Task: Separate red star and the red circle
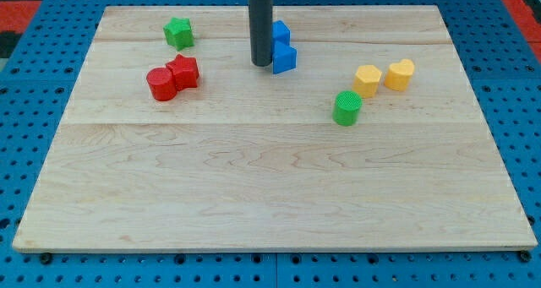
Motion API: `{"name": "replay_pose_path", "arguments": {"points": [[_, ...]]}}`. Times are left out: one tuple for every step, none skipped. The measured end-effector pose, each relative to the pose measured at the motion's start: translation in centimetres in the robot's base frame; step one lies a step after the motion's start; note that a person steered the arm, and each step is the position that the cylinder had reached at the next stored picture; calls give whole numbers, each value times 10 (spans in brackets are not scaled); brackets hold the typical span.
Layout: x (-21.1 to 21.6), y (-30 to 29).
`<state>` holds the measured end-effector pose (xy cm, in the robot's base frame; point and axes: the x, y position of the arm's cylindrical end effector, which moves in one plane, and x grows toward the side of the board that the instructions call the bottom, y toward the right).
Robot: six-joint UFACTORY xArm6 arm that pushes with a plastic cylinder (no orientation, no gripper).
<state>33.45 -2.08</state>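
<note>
Dark rod, plain and straight

My rod (260,24) is a smooth, dark grey cylinder of even thickness with no markings, cables or screws showing; my tip (260,64) ends flat and blunt, and a pale mount caps the top.

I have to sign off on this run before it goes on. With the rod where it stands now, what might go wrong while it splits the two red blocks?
1. The red star and red circle touch, so a push may well slide both together.
2. My tip rests beside the blue blocks at the view's right of the reds; moving off carelessly could nudge them.
3. The green star sits just above the reds and may be hit by an upward push.
</note>
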Motion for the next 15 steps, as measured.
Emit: {"name": "replay_pose_path", "arguments": {"points": [[19, -29], [40, -53], [64, -69], [69, -111], [63, -135], [55, -160], [59, -191], [59, -216], [44, -194], [33, -170], [32, -164], [31, -163], [21, -162], [22, -159], [32, -145]]}}
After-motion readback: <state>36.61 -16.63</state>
